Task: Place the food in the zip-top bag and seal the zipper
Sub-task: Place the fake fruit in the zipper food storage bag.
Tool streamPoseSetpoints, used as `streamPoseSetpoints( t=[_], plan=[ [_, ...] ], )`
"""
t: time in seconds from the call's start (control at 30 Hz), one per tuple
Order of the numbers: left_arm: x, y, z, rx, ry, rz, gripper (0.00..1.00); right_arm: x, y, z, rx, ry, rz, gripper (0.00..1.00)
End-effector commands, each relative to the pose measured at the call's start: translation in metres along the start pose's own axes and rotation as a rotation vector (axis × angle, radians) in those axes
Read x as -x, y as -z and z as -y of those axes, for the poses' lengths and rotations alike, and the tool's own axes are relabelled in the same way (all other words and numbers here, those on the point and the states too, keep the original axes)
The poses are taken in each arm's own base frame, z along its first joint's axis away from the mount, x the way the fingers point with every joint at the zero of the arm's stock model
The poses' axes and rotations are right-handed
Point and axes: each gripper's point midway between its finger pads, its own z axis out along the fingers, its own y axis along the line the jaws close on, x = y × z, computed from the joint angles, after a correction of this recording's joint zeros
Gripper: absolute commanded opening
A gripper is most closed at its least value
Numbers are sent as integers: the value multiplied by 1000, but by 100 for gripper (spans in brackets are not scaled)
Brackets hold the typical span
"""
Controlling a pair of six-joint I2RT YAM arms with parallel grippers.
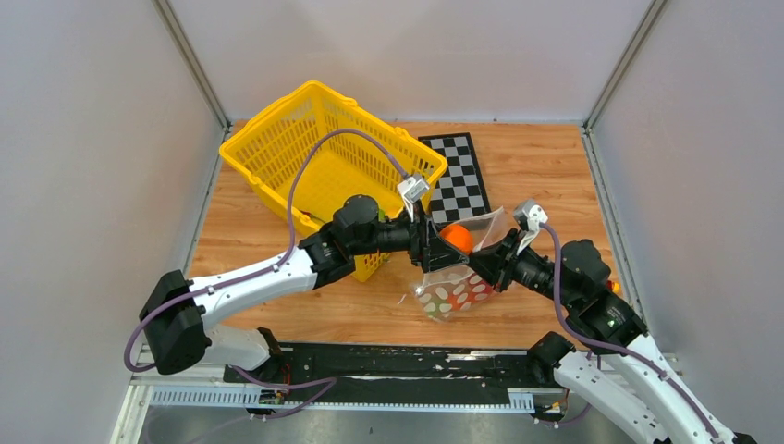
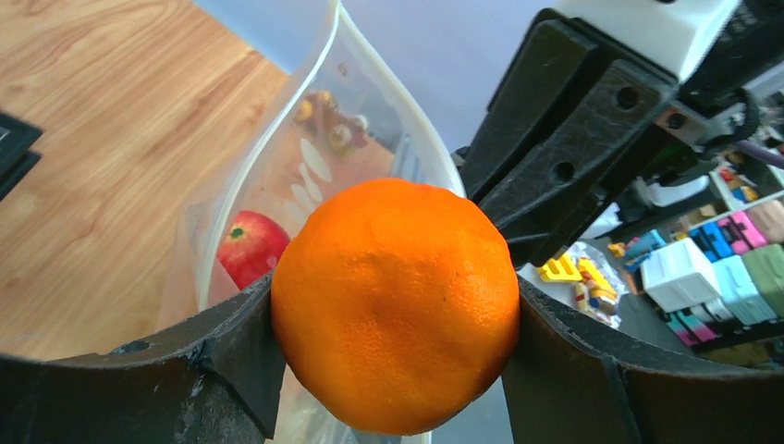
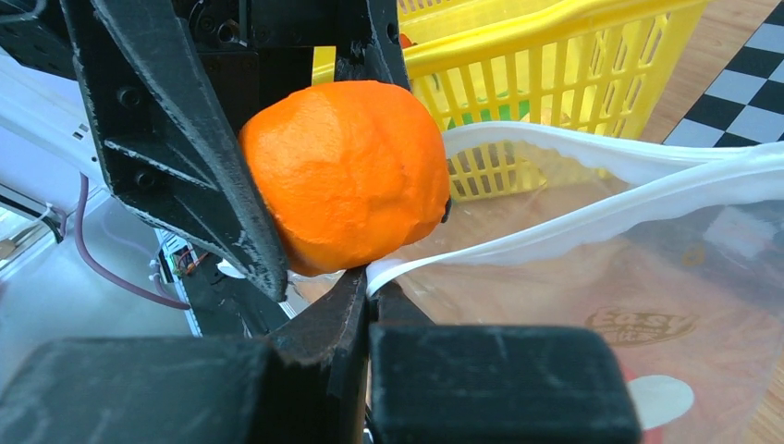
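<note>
- While the left gripper has its jaws clamped on either side of the orange, the fruit hangs at the mouth of the bag, around the middle of the table and just right of the yellow basket. It should go deeper before it is let go.
- With its jaws pinched tight on one lip of the bag, right at the zipper, the right gripper holds the mouth up. That pinch ought to hold firm, since a slip would likely let the opening collapse.
- From the left wrist view the orange fills most of the opening, so I judge the fit snug. Aim it at the centre of the gap, between the two white lips, rather than against either one.
- A red apple already lies deeper in the pouch. Setting the orange beside it, not on top, should leave the bag flatter for sealing.
- Release should be slow and only wide enough to free the fruit, as widely spread jaws could snag the thin plastic.
- Whether the bag's bottom rests on the table or hangs free I cannot tell, so expect some sway when the weight lands.
- Sealing the zipper has not yet begun.
</note>
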Motion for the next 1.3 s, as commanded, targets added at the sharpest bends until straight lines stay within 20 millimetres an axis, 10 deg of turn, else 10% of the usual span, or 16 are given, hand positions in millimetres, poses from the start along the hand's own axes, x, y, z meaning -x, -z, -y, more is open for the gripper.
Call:
streamPoseSetpoints(
  t=[0.0, 0.93, 1.27],
  plan=[
    [0, 2, -22, 148, -44, -46, 63, 23, 1, -10, 45, 45, 89, 0],
    [-20, 19, -81, 507, -244, -216, 66, 35, -3, -31, 153, -26, 131, 3],
    [-3, 13, -57, 414, -264, -152, 77, 26, -12, -27, 145, -57, 78, 4]
  ],
)
